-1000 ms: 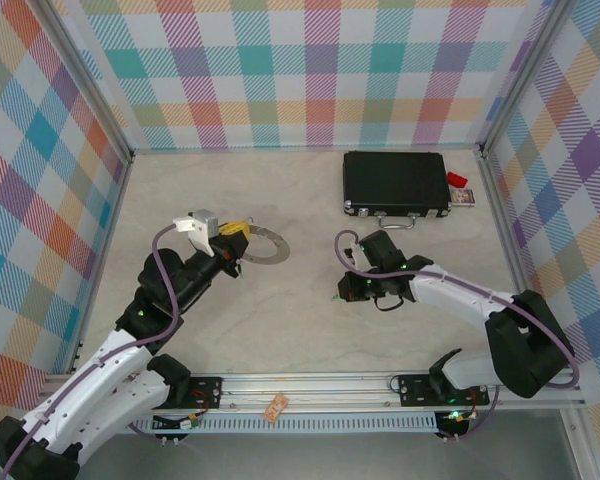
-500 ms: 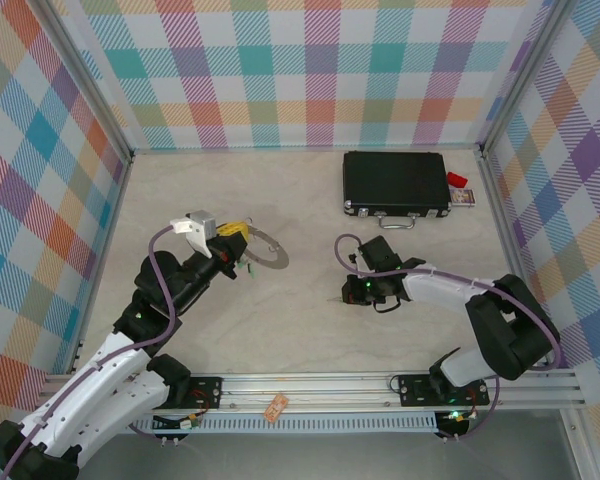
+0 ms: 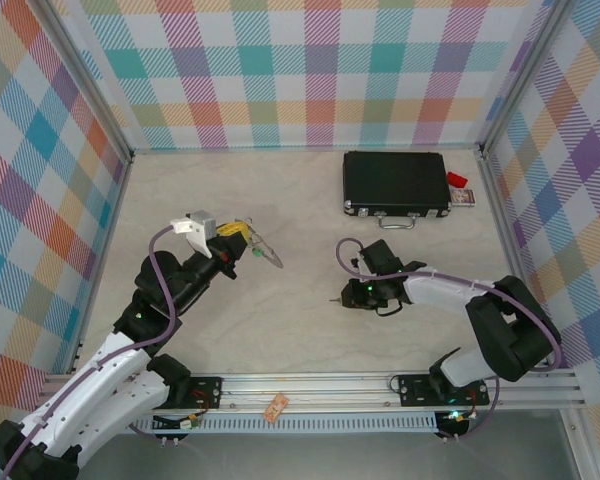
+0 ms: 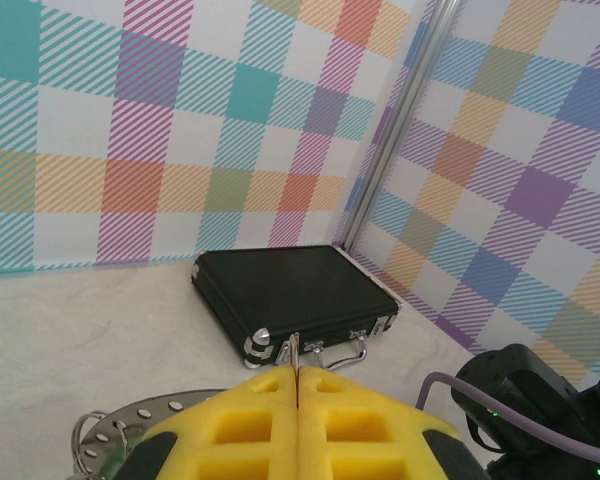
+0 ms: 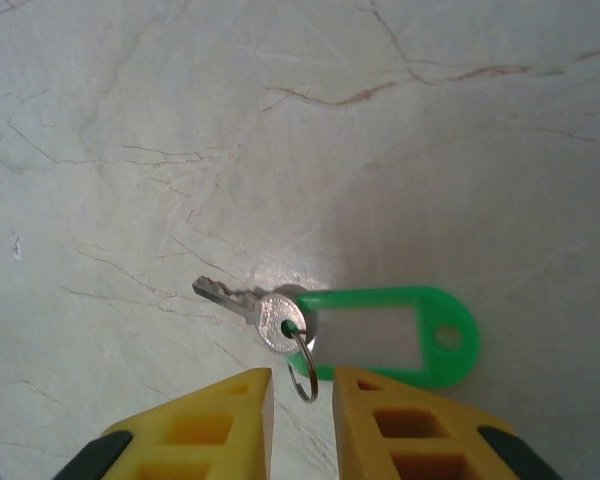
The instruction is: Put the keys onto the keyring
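Pale marbled tabletop [image 3: 280, 330], plaid walls on three sides. Black case [image 3: 395, 183] lies near the far edge, toward the far right corner, with a small red item [image 3: 458, 181] just beside its right end.

Left gripper [image 3: 242, 240] sits over the left half of the tabletop, about midway between the near and far edges. Its yellow fingers [image 4: 240, 425] are pressed together with no gap, clamped on the keyring [image 3: 268, 250]. The ring is tilted and appears nearly edge-on from above. In the left wrist view a curved stretch of its grey band, dotted with small holes, shows at lower left [image 4: 120, 425].

Right gripper [image 5: 302, 378] is low over the tabletop, right of centre and well apart from the keyring. Its fingers [image 5: 230, 410] stand narrowly apart. One key [image 5: 265, 318] lies flat on the surface just ahead of the fingertips, blade pointing left. A green tag [image 5: 390, 335] with a white label hangs beside it on the right. The small wire loop [image 5: 302, 362] joining them lies in the gap between the fingertips; no clamping visible.
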`<move>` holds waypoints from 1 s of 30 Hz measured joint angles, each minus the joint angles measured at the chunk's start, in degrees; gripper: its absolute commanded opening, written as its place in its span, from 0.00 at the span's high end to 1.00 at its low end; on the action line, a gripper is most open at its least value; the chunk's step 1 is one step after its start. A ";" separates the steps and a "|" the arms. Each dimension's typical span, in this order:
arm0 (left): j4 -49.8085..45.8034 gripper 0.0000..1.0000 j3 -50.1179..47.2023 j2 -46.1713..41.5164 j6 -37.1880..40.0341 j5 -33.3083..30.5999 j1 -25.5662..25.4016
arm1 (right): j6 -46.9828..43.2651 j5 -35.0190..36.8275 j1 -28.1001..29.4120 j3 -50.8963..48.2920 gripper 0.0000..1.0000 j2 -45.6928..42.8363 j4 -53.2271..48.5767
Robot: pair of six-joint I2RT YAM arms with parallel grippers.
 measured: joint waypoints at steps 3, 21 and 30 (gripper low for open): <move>0.00 1.00 0.00 0.37 0.00 0.17 0.00 | -0.02 -0.20 -0.48 0.74 0.77 -0.48 -1.73; 0.04 1.00 -0.09 1.09 0.00 0.61 0.00 | -1.07 -3.72 -1.97 5.70 0.78 2.12 -7.54; 0.04 1.00 -0.09 1.22 0.00 0.66 0.00 | -1.92 -4.09 -1.97 5.70 0.78 4.00 -7.67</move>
